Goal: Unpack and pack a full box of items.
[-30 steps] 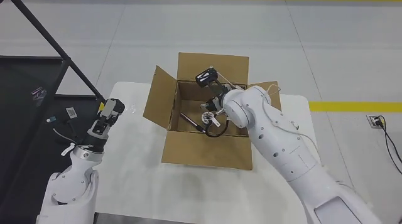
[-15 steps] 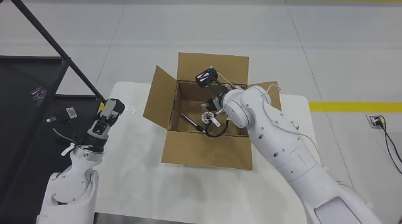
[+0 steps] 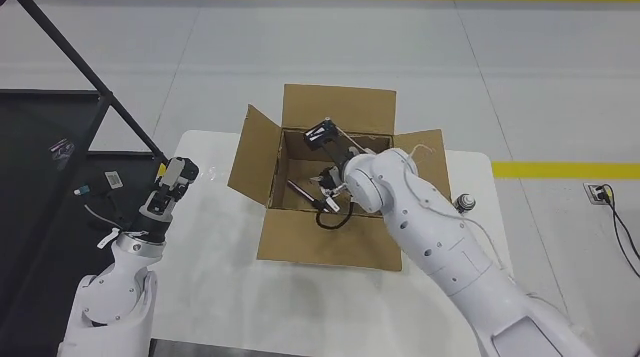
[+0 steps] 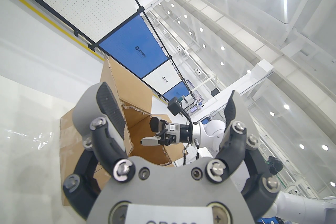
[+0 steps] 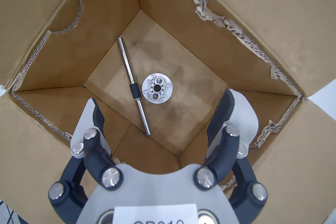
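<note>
An open cardboard box [image 3: 330, 242] stands in the middle of the white table [image 3: 220, 287], all flaps folded out. On its floor lie a thin metal rod [image 5: 132, 86] with a black ring and a round metal disc [image 5: 157, 88] beside it. My right gripper [image 5: 161, 107] hangs open above the box's inside, pointing down at both parts and holding nothing; from the top it is over the box's middle [image 3: 325, 185]. My left gripper [image 4: 168, 93] is open and empty at the table's left edge [image 3: 183, 167], tilted up toward the box [image 4: 136, 93].
A small metal part [image 3: 463, 202] stands on the table right of the box. A scrap of clear plastic film [image 3: 207, 170] lies beside the left gripper. A black frame and a dark bench with small items [image 3: 60, 147] are to the left.
The right arm has shifted left over the box and its wrist has turned. This uncovered the small metal part on the table at right. The left arm has kept still.
</note>
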